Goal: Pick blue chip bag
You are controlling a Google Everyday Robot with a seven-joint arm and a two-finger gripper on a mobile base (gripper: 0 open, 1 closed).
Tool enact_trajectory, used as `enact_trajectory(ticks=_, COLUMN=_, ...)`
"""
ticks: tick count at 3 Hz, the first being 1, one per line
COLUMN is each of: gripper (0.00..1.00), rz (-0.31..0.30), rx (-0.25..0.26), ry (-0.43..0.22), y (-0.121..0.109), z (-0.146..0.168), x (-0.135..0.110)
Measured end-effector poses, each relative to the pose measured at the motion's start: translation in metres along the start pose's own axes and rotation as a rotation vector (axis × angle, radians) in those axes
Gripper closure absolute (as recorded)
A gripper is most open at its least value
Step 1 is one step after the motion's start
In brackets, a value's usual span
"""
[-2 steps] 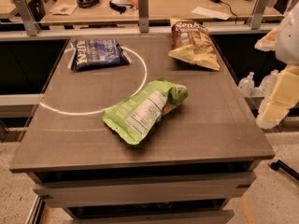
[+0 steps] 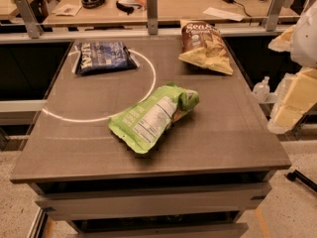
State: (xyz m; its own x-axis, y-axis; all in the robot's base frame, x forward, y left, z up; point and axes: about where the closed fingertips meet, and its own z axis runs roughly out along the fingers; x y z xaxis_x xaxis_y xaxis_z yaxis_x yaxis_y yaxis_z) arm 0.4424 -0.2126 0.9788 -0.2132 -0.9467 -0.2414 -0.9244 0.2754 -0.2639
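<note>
The blue chip bag (image 2: 104,57) lies flat at the back left of the table (image 2: 74,148), dark navy with white lettering, partly inside a white circle line. My gripper (image 2: 292,100) is at the right edge of the view, beyond the table's right side and far from the blue bag; only cream-coloured parts of it and the arm show. Nothing is seen in its hold.
A bright green bag (image 2: 153,115) with a white nutrition label lies in the middle of the table. A brown-and-yellow bag (image 2: 205,46) lies at the back right. A rail with metal posts (image 2: 151,6) and a cluttered desk stand behind. A small bottle (image 2: 261,88) is off the right side.
</note>
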Motion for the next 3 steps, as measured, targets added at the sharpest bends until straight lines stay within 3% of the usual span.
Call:
enact_trajectory(ticks=1, gripper=0.0, rz=-0.01, rx=0.03, ry=-0.114, y=-0.012, z=0.006, x=-0.02)
enact_trajectory(ticks=2, gripper=0.0, rz=0.001, rx=0.055, ry=-0.277, y=-0.028, z=0.013, x=-0.051)
enact_trajectory(ticks=3, gripper=0.0, rz=0.049, rx=0.084, ry=-0.44, y=-0.038, z=0.017, x=-0.075)
